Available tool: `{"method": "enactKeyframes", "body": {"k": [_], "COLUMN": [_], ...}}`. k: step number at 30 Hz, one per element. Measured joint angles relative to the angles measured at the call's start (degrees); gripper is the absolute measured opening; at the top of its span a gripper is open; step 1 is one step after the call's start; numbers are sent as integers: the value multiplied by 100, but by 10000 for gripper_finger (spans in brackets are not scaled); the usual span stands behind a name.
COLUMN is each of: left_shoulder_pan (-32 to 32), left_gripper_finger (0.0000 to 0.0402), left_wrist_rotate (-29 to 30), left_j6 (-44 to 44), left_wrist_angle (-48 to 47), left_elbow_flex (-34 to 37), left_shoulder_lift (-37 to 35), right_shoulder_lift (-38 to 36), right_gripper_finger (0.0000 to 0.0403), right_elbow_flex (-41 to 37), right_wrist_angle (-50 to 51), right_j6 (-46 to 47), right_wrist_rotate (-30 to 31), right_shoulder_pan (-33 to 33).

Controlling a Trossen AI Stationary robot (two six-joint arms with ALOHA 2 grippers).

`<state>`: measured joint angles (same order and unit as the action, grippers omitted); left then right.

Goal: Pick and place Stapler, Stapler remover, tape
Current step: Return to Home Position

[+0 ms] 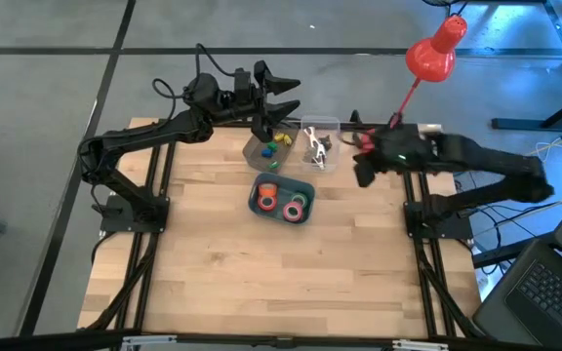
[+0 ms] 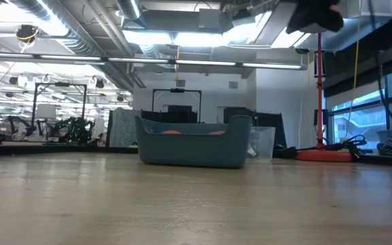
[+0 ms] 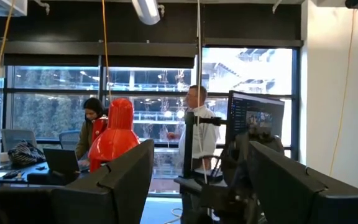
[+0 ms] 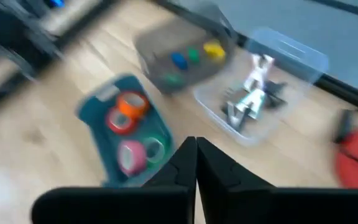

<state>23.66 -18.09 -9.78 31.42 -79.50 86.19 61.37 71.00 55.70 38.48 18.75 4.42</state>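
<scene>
Several tape rolls (image 1: pixel 283 203), red, orange, pink and green, lie in a teal tray (image 1: pixel 261 183) in the middle of the table; the right wrist view shows them (image 4: pixel 129 115) too. Behind the tray stand two clear boxes. One box (image 1: pixel 258 154) holds small coloured blocks, the other (image 1: pixel 332 125) holds metal and black pieces (image 1: pixel 316 146). No stapler shows plainly. My left gripper (image 1: pixel 289 95) is open, raised over the table's far edge above the block box, pointing right. My right gripper (image 1: pixel 359 156) is shut (image 4: pixel 196 163) and hovers to the right of the box of metal pieces.
A red desk lamp (image 1: pixel 435 54) stands at the table's far right corner, its base (image 2: pixel 322 155) on the table. Bare wood lies on the near half of the table (image 1: pixel 281 283). Two people (image 3: pixel 194 124) are in the room beyond the table, along with monitors.
</scene>
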Motion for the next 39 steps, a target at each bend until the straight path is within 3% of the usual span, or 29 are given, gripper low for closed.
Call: {"method": "enactKeyframes", "body": {"k": [3,7,12,16,18,24,26,29,39], "left_shoulder_pan": [1,1,0,2,0,0,2,1,0], "left_gripper_finger": [246,246,246,246,246,246,246,246,246], "left_wrist_rotate": [0,0,0,0,0,0,3,-1,0], "left_j6": [0,0,0,0,0,0,2,2,2], "left_wrist_angle": [0,-2,-2,-2,-2,-2,-4,0,-46], "left_elbow_flex": [0,0,0,0,0,0,0,19,22], "left_shoulder_lift": [0,0,0,0,0,0,0,0,2], "right_shoulder_lift": [-1045,-2203,-3214,-4096,-4551,-5589,-5861,-6127,-6066], "right_gripper_finger": [3,2,1,1,1,2,8,22,41], "right_elbow_flex": [-1422,-3299,-4846,-5705,-6033,-6961,-7046,-7029,-7059], "right_wrist_angle": [-1634,-3979,-5232,-5909,-6080,-6083,-5638,-5797,-5892], "right_j6": [-157,-722,-1365,-2801,-3263,-3285,-3332,-3311,-3293], "right_wrist_rotate": [-160,-830,-1383,-1926,-2029,-2031,-1988,-1996,-1999], "right_shoulder_pan": [-187,-292,-277,-279,-279,-279,-279,-280,-299]}}
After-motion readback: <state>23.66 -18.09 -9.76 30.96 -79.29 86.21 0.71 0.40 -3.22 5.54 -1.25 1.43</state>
